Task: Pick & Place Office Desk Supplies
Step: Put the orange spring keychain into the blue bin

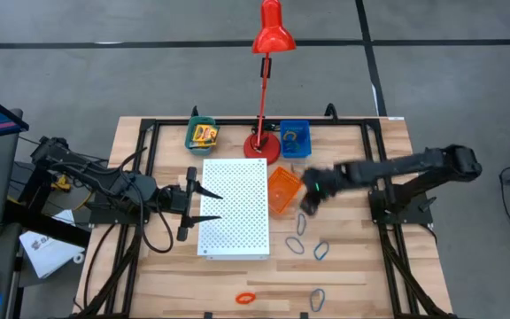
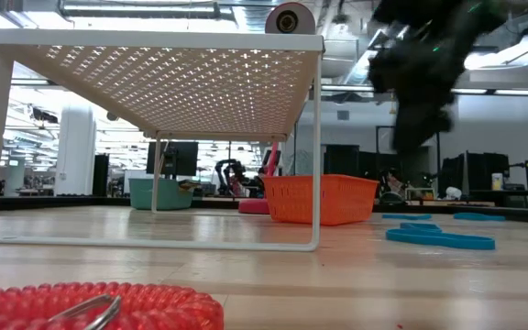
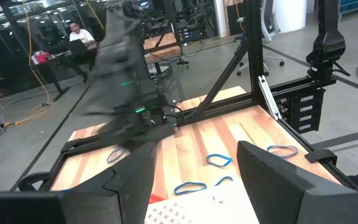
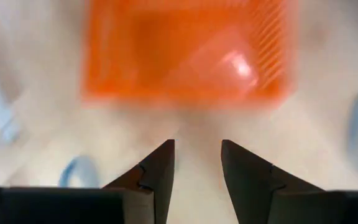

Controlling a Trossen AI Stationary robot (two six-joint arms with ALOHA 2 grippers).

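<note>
My right gripper (image 1: 306, 202) hovers open and empty just off the orange bin's (image 1: 282, 190) right side; its wrist view looks down at the bin (image 4: 185, 53) past the gripper (image 4: 197, 149). Blue loops (image 1: 295, 244) (image 1: 320, 251) and a grey loop (image 1: 301, 223) lie flat on the table below it. An orange loop (image 1: 247, 297) and another loop (image 1: 317, 297) lie near the near edge. Yellow-and-green boxes (image 1: 204, 133) sit in the green bin. My left gripper (image 1: 204, 206) waits open at the white perforated board's left edge.
The white perforated board (image 1: 235, 208) stands on legs mid-table. The red lamp's base (image 1: 261, 146) sits between the green bin (image 1: 193, 142) and the blue bin (image 1: 295, 137) at the far edge. A black frame runs along the table's sides. Bare wood lies right of the loops.
</note>
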